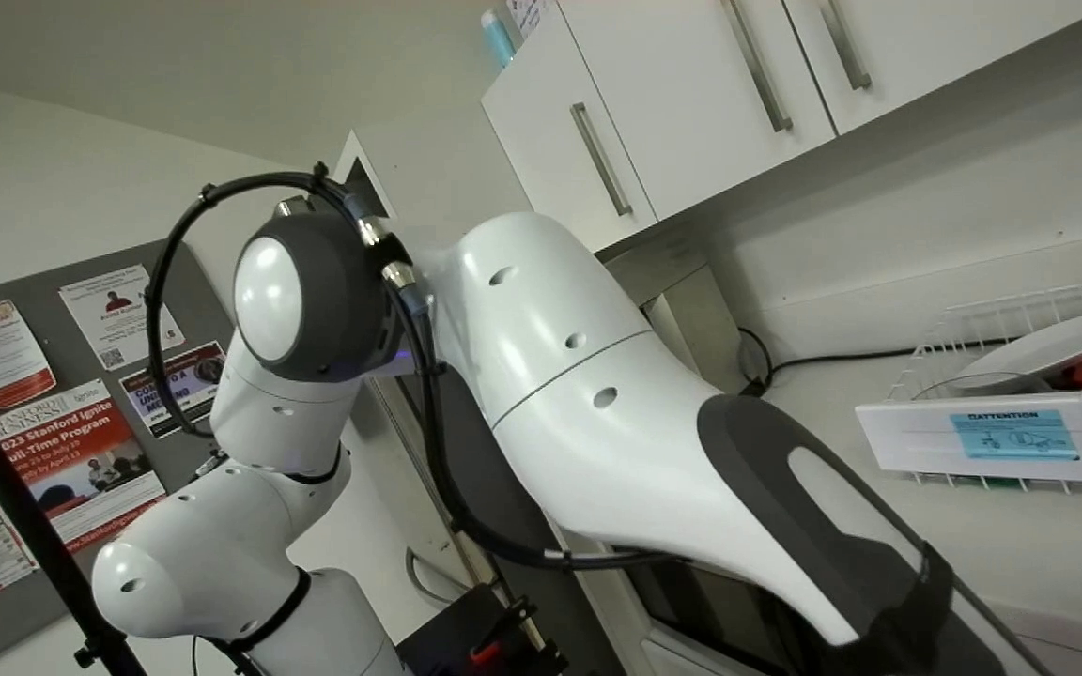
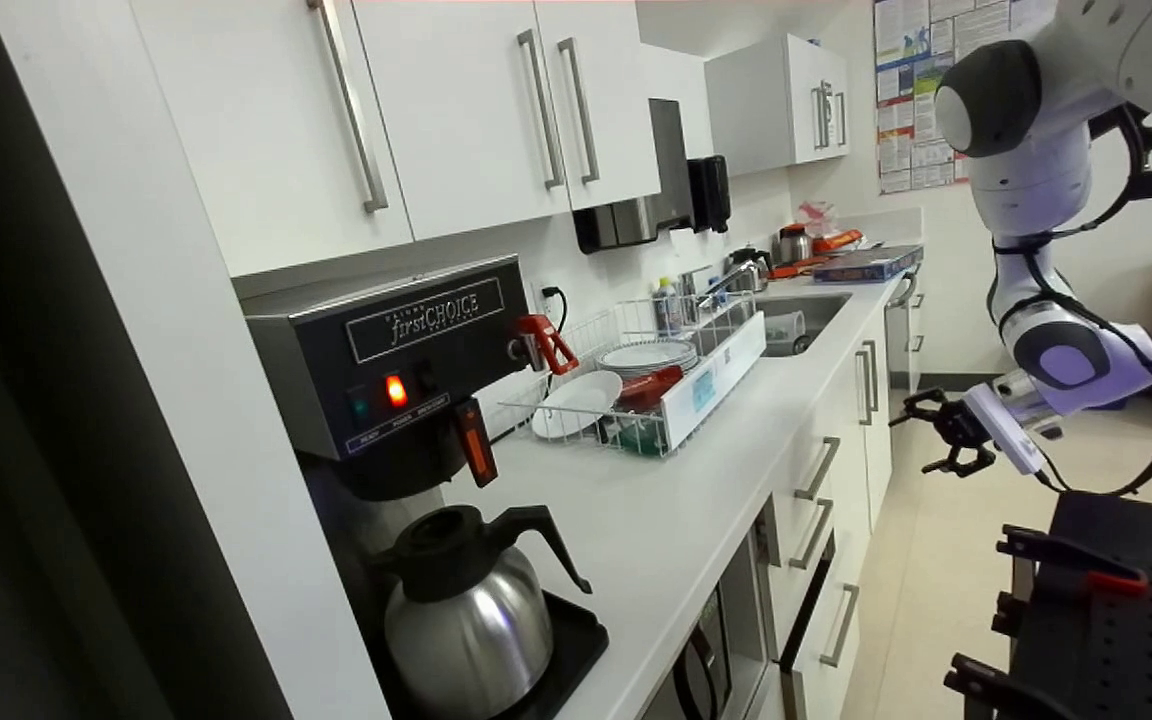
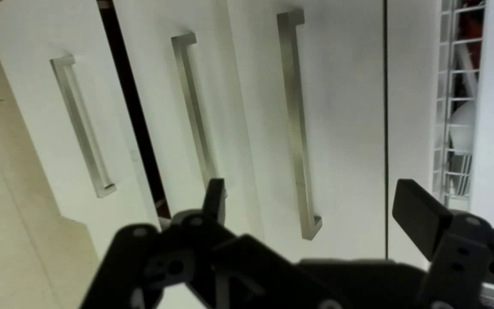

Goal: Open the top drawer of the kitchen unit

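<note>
The kitchen unit, with its pale worktop (image 2: 636, 520), runs along the wall. Its top drawer (image 3: 350, 107) has a white front with a steel bar handle (image 3: 296, 124); the handle also shows in an exterior view (image 2: 818, 468). The top drawer looks shut, with a thin dark line below the worktop. A middle front with its handle (image 3: 195, 107) lies below. The lowest drawer (image 3: 28, 73) stands somewhat out, with a dark gap above it. My gripper (image 3: 313, 189) is open and empty, facing the fronts. In an exterior view (image 2: 913, 443) it hangs in the aisle, apart from the handles.
A dish rack (image 2: 711, 385), a coffee machine (image 2: 396, 350) and a steel jug (image 2: 471, 640) stand on the worktop. A black perforated table (image 2: 1126, 640) with clamps is near the arm. Wall cupboards (image 1: 691, 84) hang above. A microwave (image 2: 701, 660) sits below the worktop.
</note>
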Controlling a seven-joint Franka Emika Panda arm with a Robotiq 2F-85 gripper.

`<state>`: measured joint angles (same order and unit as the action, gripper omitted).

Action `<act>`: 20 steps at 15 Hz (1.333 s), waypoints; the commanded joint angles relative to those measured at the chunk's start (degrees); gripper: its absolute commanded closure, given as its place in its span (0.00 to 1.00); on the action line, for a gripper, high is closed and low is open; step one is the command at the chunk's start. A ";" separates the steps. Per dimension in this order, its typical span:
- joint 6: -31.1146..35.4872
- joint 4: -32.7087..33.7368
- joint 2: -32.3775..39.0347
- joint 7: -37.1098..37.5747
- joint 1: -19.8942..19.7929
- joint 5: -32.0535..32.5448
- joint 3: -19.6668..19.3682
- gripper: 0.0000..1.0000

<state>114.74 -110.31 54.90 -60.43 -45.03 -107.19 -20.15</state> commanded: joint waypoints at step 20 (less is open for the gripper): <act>-24.36 14.58 16.84 -22.38 -4.49 -4.40 3.52 0.00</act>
<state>93.21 -99.35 68.78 -81.99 -48.66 -109.36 -17.69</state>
